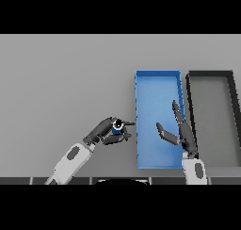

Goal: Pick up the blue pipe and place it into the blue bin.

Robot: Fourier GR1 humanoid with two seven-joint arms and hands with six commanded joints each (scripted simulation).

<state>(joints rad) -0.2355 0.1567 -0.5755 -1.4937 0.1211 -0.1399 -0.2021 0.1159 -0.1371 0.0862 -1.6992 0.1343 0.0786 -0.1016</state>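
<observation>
A small blue pipe (116,128) shows end-on, held in my left hand (105,132) with fingers and thumb curled round it. That hand hovers just left of the blue bin (157,85), near the bin's lower left wall. The bin is a long open rectangular tray, nothing lying on its floor. My right hand (181,132) is over the bin's lower right part, fingers straight and thumb spread, holding nothing.
A black bin (210,74) of similar shape stands directly right of the blue bin, its walls almost touching it. Bare grey table stretches to the left and far side.
</observation>
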